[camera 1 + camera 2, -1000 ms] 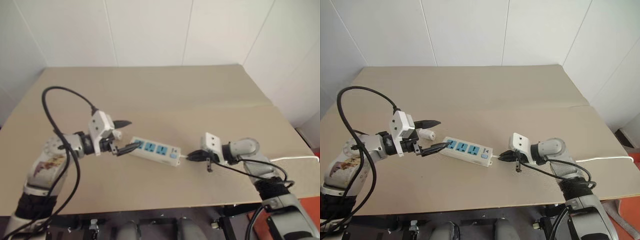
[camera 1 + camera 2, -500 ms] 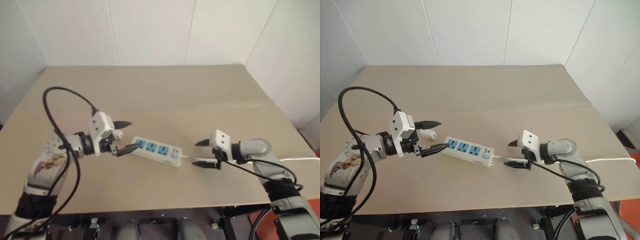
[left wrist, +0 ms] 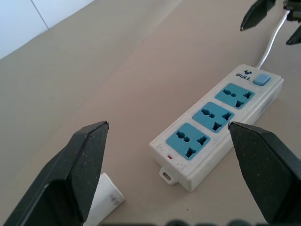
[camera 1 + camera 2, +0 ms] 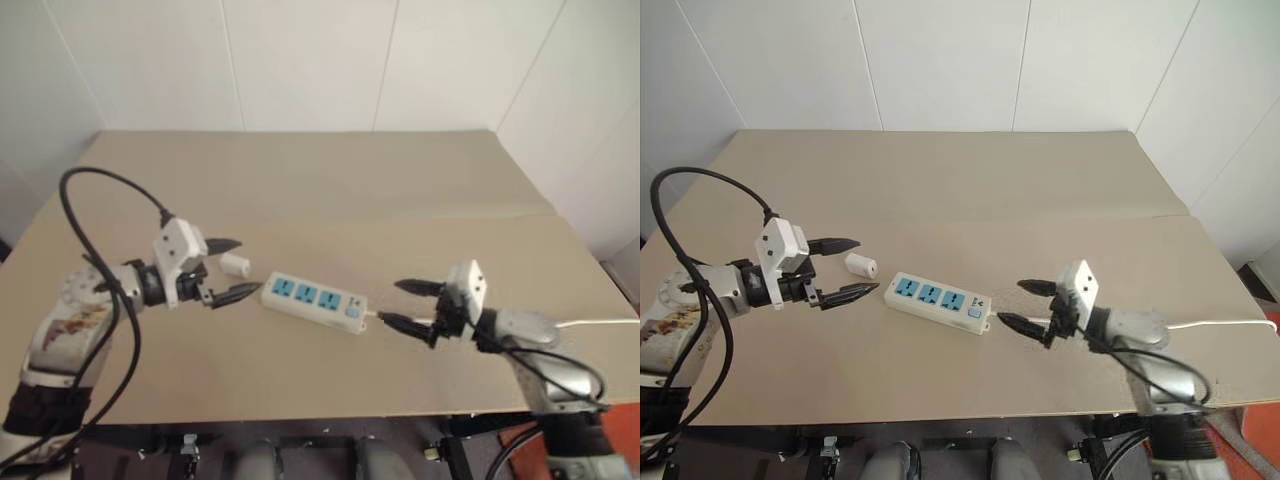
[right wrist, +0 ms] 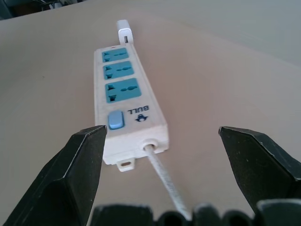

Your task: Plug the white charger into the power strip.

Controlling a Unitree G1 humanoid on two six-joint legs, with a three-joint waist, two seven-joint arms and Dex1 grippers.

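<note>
Lying unplugged — white charger point(image 4: 860, 265) beside power strip point(image 4: 938, 301).

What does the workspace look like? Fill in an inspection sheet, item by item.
Surface: tan table.
Job's things: white charger lies loose beside the power strip; all three sockets unfilled.
Clutter: nothing seen.
Grippers: left claw open, near the charger; right claw open at the strip's switch end; neither holds anything.
Cables: strip's white cord runs toward the right claw.
Surroundings: white panelled walls.
</note>
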